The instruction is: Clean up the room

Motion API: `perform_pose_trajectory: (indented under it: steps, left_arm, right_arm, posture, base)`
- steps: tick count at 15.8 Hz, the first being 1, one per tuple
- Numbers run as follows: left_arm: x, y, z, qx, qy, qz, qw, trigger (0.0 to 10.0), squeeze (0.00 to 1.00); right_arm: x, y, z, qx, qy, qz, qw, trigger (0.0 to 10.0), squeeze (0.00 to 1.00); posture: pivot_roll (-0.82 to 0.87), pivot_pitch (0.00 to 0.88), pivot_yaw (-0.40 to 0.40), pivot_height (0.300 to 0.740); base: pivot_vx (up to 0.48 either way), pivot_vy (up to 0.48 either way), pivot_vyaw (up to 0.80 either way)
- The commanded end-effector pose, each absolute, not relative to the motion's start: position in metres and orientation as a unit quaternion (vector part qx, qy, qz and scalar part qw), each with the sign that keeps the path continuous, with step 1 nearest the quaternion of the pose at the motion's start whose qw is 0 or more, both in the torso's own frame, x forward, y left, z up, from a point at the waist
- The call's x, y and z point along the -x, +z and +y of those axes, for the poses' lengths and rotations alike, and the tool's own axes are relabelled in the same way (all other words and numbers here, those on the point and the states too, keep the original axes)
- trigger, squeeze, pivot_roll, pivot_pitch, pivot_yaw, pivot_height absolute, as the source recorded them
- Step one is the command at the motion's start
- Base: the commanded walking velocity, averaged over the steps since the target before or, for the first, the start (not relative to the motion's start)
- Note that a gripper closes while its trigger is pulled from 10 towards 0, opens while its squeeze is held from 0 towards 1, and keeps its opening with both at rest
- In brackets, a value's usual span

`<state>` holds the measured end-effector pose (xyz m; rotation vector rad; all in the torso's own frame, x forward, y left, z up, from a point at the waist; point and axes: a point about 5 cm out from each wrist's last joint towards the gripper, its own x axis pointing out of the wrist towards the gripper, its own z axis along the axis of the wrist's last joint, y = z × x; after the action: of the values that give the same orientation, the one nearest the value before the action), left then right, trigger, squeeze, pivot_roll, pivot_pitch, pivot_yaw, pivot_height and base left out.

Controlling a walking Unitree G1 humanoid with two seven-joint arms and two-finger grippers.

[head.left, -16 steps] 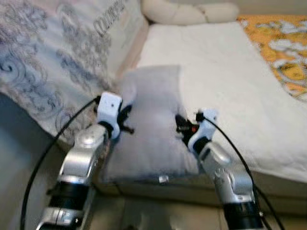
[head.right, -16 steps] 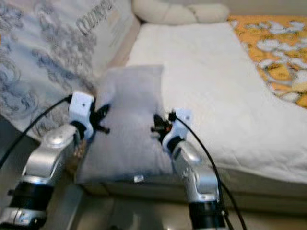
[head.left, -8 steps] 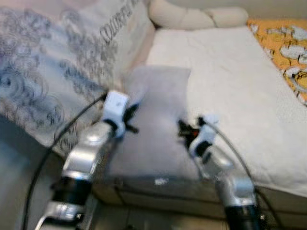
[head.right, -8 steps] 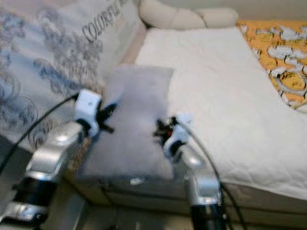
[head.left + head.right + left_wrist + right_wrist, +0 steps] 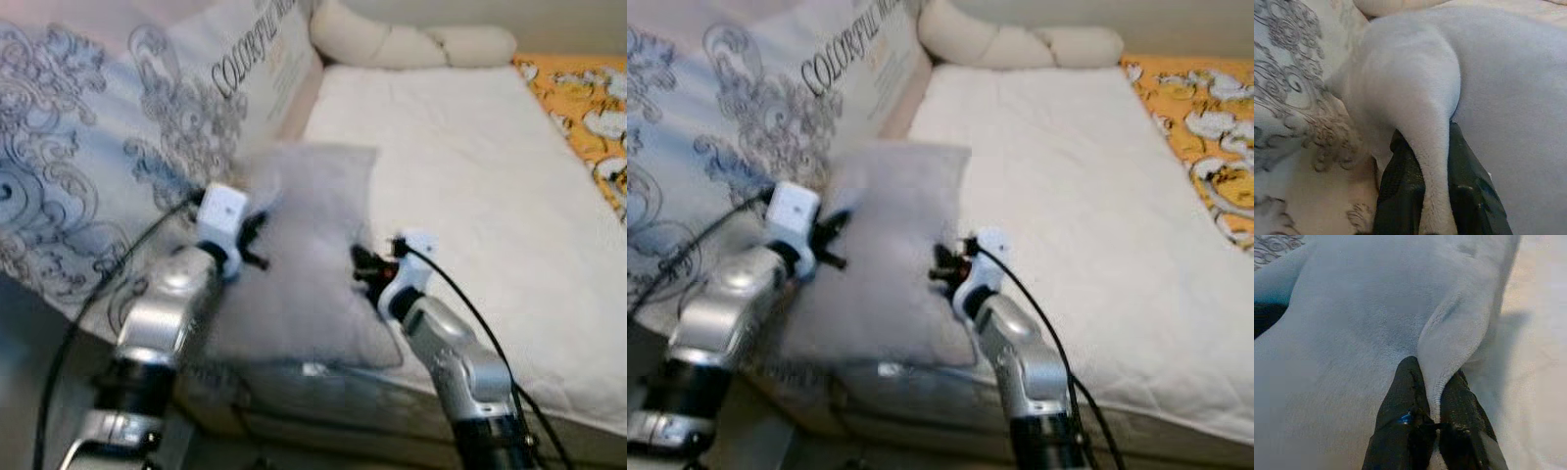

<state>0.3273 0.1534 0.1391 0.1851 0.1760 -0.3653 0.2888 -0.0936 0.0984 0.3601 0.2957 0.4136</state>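
Both grippers are clamped on one soft grey fleece pillow: left gripper pinches a fold of fabric at the pillow's left edge, right gripper pinches a seam ridge at its right edge. In each wrist view the two black fingers press together with a thin wedge of fleece between them. Two silver arms, one per side; left arm, right arm.

Count: one grey pillow, one large patterned cushion with grey scrollwork and printed lettering, one cream knotted bolster, one white quilted mattress cover, one orange blanket with white cartoon print.

Grey pillow lies at the near left corner of the mattress, its near edge about at the bed edge, its left side touching the patterned cushion. Bolster sits at the far end of the bed, well apart from the pillow. Open white quilt stretches right of the pillow up to the orange blanket.

Orange blanket is cut off by the frame's right edge. Patterned cushion runs out of frame on the left. Head views are slightly blurred. A small pale tag at the pillow's near edge is too small to read. Floor below the bed is dim and hard to make out.
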Motion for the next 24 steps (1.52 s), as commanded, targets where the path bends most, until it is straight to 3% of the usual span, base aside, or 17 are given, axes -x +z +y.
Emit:
perform_pose_trajectory:
  steps: [1,14,15,16,24]
  left_arm:
    - [-0.331,0.152,0.146,-0.098,-0.191,0.057,0.975,10.0,0.00]
    - [-0.342,0.153,0.136,-0.117,-0.221,0.057,0.966,10.0,0.00]
    - [-0.342,0.152,0.133,-0.121,-0.227,0.056,0.965,10.0,0.00]
    - [-0.343,0.152,0.132,-0.123,-0.232,0.055,0.963,10.0,0.00]
    - [-0.363,0.141,0.116,-0.186,-0.272,0.064,0.942,10.0,0.00]
  right_arm:
    - [-0.292,0.102,-0.102,-0.175,0.194,0.139,0.955,10.0,0.00]
    - [-0.288,0.102,-0.113,-0.189,0.167,0.132,0.959,10.0,0.00]
    - [-0.288,0.101,-0.114,-0.198,0.161,0.133,0.958,10.0,0.67]
    - [-0.288,0.100,-0.115,-0.207,0.157,0.132,0.957,10.0,1.00]
    - [-0.284,0.096,-0.134,-0.201,0.115,0.133,0.964,10.0,1.00]
  posture:
    - [-0.06,0.000,0.063,0.740]
    - [-0.10,0.000,0.107,0.740]
    - [-0.11,0.000,0.109,0.740]
    - [-0.11,0.000,0.110,0.740]
    - [-0.13,0.000,0.114,0.740]
  base:
    - [0.345,0.000,-0.80]
    - [0.299,0.000,-0.06]
    - [0.000,0.000,0.00]
    - [0.000,0.000,0.00]
    - [0.000,0.000,0.00]
